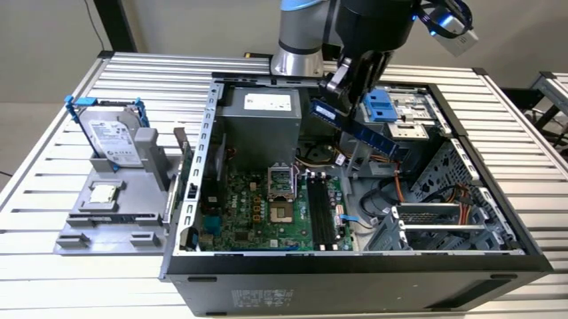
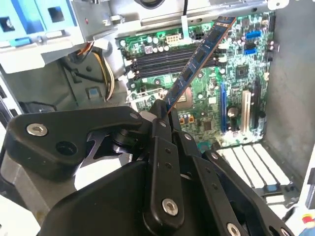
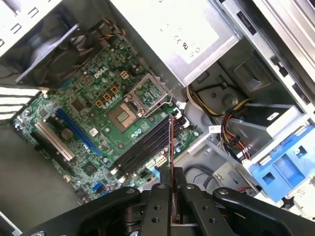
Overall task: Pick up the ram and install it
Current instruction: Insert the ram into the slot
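Observation:
The ram point(image 1: 360, 129) is a thin blue-green stick with black chips, held in the air above the open computer case, tilted. My gripper point(image 1: 342, 86) is shut near its middle. In the second wrist view the ram point(image 2: 197, 61) slants away from the black fingers point(image 2: 165, 123) over the green motherboard point(image 2: 206, 105). In the first wrist view the ram point(image 3: 171, 152) is seen edge-on, rising from between the fingers point(image 3: 160, 196) above the black memory slots point(image 3: 142, 147). The slots point(image 1: 321, 212) lie below and nearer the front of the case in the exterior view.
A silver hard drive point(image 1: 114, 136) and a small processor chip point(image 1: 104, 193) sit on a grey holder on the exterior view's left. Inside the case are the grey power supply point(image 1: 262, 119), the open processor socket point(image 1: 281, 183), a blue drive bracket point(image 1: 380, 106) and cable bundles point(image 1: 404, 179).

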{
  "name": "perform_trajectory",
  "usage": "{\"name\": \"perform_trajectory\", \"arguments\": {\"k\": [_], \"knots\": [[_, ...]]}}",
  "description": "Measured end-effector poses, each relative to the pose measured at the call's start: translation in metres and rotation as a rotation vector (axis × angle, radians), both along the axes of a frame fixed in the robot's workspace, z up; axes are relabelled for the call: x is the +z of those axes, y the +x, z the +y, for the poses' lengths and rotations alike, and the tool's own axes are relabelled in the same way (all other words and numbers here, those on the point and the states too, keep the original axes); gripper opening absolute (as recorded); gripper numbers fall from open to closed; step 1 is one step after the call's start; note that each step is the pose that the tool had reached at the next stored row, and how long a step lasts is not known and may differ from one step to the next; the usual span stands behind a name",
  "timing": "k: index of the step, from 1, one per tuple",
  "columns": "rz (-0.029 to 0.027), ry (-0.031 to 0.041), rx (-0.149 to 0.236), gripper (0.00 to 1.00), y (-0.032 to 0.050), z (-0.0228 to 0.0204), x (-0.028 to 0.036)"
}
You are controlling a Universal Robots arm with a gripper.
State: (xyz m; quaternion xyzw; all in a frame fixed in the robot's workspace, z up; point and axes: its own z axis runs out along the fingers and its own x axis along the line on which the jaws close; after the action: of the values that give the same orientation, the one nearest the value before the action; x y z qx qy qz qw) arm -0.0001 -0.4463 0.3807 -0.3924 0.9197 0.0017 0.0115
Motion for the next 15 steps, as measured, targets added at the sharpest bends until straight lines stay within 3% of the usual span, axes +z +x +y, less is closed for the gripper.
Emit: {"name": "perform_trajectory", "arguments": {"k": [15], "knots": [[0.0000,0.0000,-0.257,0.00,0.0000,0.0000,-0.0003]]}}
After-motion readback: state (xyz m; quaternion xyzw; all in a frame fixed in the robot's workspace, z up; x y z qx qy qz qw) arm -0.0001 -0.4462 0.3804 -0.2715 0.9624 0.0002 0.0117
